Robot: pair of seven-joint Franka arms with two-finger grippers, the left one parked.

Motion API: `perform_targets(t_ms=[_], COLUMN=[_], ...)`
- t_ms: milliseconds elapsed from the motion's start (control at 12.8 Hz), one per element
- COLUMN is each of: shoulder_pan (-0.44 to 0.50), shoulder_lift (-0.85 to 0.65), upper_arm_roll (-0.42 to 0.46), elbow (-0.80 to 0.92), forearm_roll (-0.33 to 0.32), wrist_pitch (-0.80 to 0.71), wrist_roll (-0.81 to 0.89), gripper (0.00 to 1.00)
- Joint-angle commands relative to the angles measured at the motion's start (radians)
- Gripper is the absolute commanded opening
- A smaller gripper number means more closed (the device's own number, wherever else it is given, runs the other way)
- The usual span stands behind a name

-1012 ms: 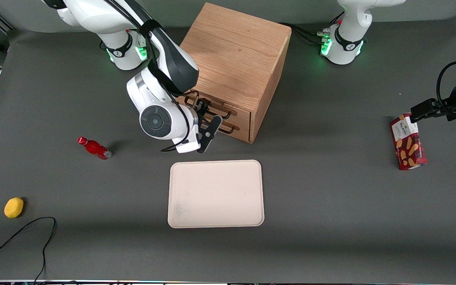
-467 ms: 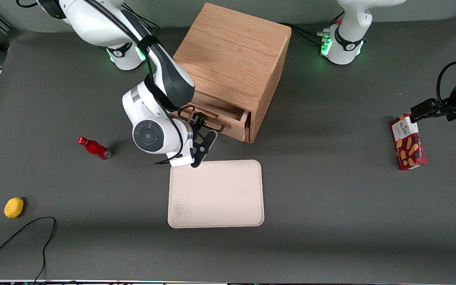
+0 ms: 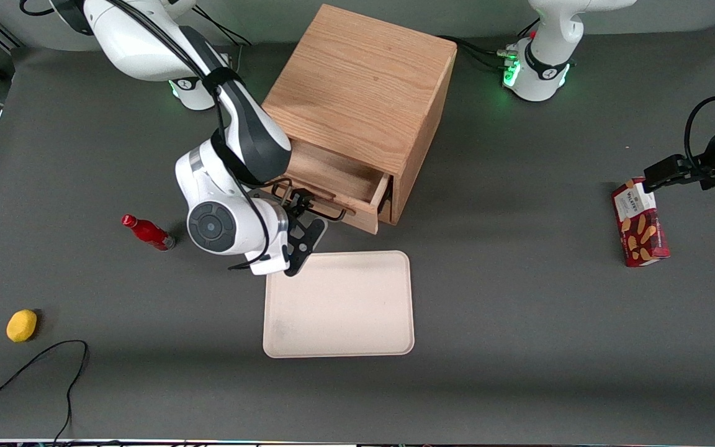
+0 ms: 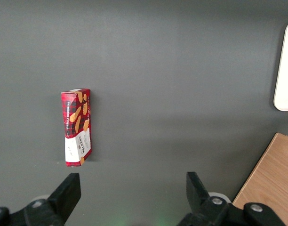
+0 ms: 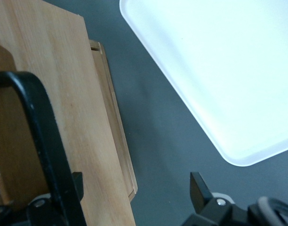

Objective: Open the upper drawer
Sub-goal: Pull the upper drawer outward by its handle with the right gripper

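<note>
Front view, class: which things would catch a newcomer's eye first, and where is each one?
The wooden cabinet with its upper drawer pulled partly out draws the eye first; the gripper is at that drawer's black handle. Nearer the camera lies a pale tray, and to the left of the working arm lie a red bottle and, at the lower left, a yellow lemon.

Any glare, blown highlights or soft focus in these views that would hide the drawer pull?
Right wrist view: the tray is blown out to near white, and the black handle close to the lens looks soft. Front view: even light, soft shadows under the cabinet; the arm partly covers the gripper at the upper drawer. Left wrist view: dim and flat, no glare.
</note>
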Motion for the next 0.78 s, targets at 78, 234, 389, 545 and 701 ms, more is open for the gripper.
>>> perform_targets(t_ms=[78,234,389,545,701], shoulder_pan=[-0.028,-0.042,-0.045,-0.047,-0.061], shoulder_lift=[0.028,0.03,0.042,0.051,0.065], upper_arm_roll=[0.001,0.003,0.003,0.001,0.003], elbow=[0.065,0.081,0.111,0.136,0.164], forearm_roll=[-0.015,-0.015,-0.015,-0.015,-0.015], wrist_pitch=[-0.025,-0.025,-0.036,-0.042,-0.042], wrist_roll=[-0.035,-0.035,-0.035,-0.035,-0.035], gripper=[1.0,1.0,1.0,1.0,1.0])
